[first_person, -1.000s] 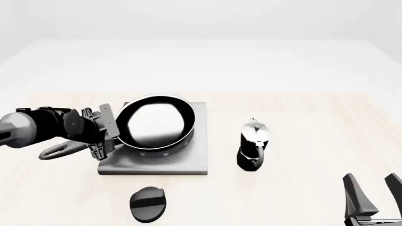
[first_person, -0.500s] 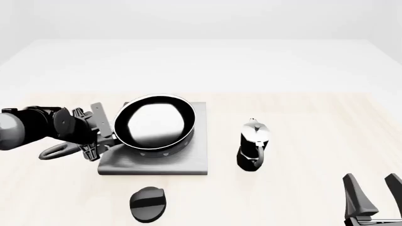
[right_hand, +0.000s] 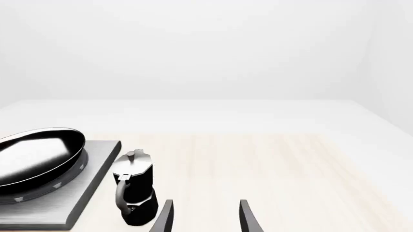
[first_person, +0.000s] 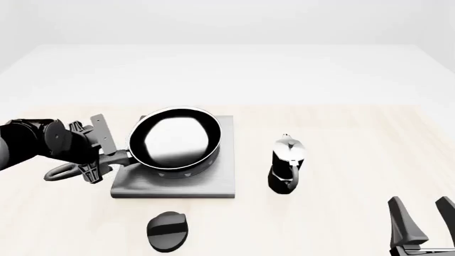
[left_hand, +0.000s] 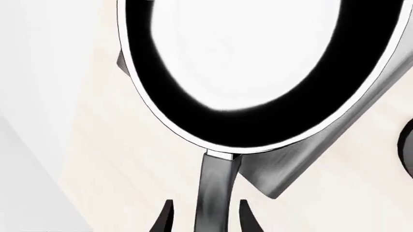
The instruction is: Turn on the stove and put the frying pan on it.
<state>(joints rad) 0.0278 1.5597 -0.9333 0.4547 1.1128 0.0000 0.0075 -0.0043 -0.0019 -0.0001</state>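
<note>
The frying pan [first_person: 174, 138] sits on the stove [first_person: 213, 181], left of the moka pot [first_person: 286, 162], its handle [first_person: 71, 168] reaching out left. The left gripper [first_person: 98, 150] has its 2 fingers spread either side of that handle, not touching. The right gripper [first_person: 421, 221] hangs at the near right, fingers apart. The black knob [first_person: 166, 231] lies just near of the stove.

The frying pan [first_person: 176, 140] sits on the stove [first_person: 175, 181] at center left; the left gripper [first_person: 96, 149], open, straddles its handle.
</note>
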